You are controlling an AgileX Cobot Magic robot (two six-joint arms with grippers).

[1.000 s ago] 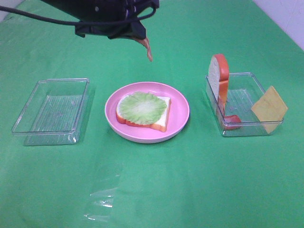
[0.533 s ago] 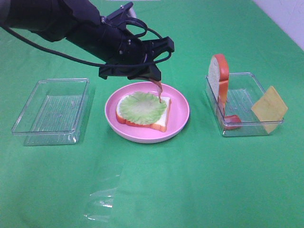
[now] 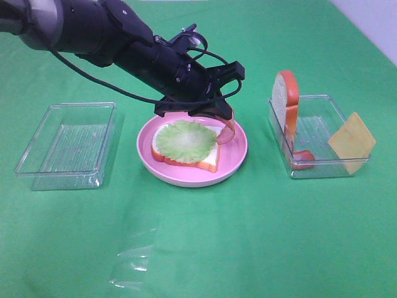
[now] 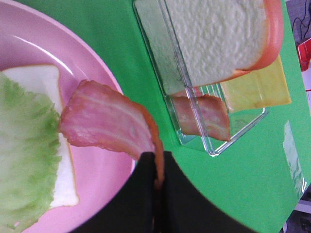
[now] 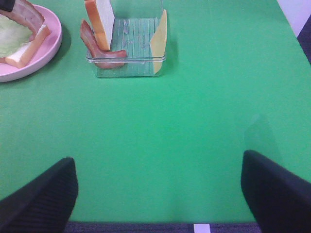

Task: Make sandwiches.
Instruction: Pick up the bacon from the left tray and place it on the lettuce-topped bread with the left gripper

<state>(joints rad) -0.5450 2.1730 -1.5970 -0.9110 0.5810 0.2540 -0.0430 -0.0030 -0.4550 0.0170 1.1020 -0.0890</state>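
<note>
Left gripper: jaws are clamping the top end of a reddish-brown bacon strip; the arm is slanting down from the far-left corner of the green table. Strip is hanging curved, long axis running down from the jaws, lower end touching the white bread slice on the round pink plate. Right gripper: fingers apart, empty.

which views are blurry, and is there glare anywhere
Exterior high: evenly lit, a shiny patch glints on the cloth. Left wrist: the left claw is a dark blur, the bacon strip sharper. Right wrist: right claw fingers soft, the tray crisp.
</note>
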